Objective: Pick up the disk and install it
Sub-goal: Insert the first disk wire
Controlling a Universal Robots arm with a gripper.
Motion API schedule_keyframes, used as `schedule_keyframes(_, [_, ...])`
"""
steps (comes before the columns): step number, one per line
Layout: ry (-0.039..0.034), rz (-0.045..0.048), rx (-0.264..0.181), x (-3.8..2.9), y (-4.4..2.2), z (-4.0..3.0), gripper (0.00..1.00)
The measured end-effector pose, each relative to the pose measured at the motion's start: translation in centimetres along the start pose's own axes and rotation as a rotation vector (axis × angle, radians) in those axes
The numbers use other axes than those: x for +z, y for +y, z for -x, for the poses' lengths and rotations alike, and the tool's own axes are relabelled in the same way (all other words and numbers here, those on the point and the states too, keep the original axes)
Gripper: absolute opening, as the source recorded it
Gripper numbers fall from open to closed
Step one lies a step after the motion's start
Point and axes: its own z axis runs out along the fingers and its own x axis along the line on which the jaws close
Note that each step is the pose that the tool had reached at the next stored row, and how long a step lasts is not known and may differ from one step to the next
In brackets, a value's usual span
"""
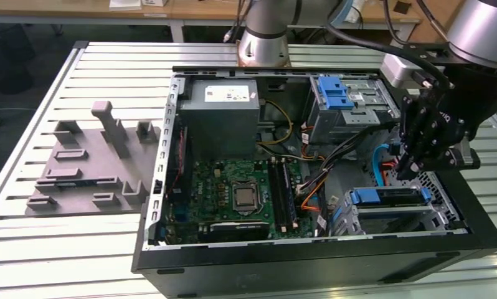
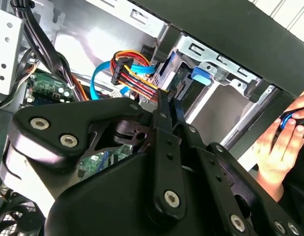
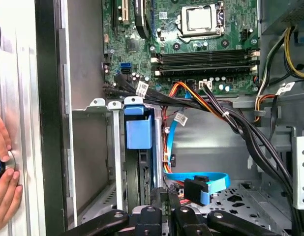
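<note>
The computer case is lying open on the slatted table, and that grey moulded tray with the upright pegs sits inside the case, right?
Not quite. The grey moulded tray sits outside the open computer case, on the slatted table at the exterior view's left. The rest holds.

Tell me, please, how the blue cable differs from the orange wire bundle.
The blue cable is one flat ribbon; the wire bundle is several orange, red, yellow strands. The blue cable lies nearer the gripper; the wire bundle arcs by the motherboard. Both sit inside the case.
</note>
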Motion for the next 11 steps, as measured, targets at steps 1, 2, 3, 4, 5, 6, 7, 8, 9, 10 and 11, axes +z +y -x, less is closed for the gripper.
schedule_keyframes(1, [0.0001, 0.001, 0.0, 0.08, -0.01, -0.09, 0.17])
schedule_keyframes(2, [0.0001, 0.0012, 0.0, 0.17, -0.01, -0.2, 0.17])
schedule_keyframes(3, [0.0, 0.0014, 0.0, 0.25, -0.02, -0.31, 0.17])
schedule_keyframes(4, [-0.0001, 0.0014, 0.0, 0.32, -0.02, -0.39, 0.17])
schedule_keyframes(5, [-0.0002, 0.0014, 0.0, 0.34, -0.03, -0.39, 0.17])
schedule_keyframes(6, [-0.0001, 0.0015, 0.0, 0.34, -0.03, -0.39, 0.17])
schedule_keyframes(7, [-0.0001, 0.0014, 0.0, 0.34, -0.03, -0.39, 0.17])
schedule_keyframes(8, [-0.0001, 0.0014, 0.0, 0.34, -0.02, -0.39, 0.17])
schedule_keyframes(9, [0.0, 0.0014, 0.0, 0.34, -0.02, -0.39, 0.17])
schedule_keyframes(10, [0.0, 0.0014, 0.0, 0.34, -0.02, -0.4, 0.17])
schedule_keyframes(11, [0.0001, 0.0015, 0.0, 0.37, -0.02, -0.47, 0.17])
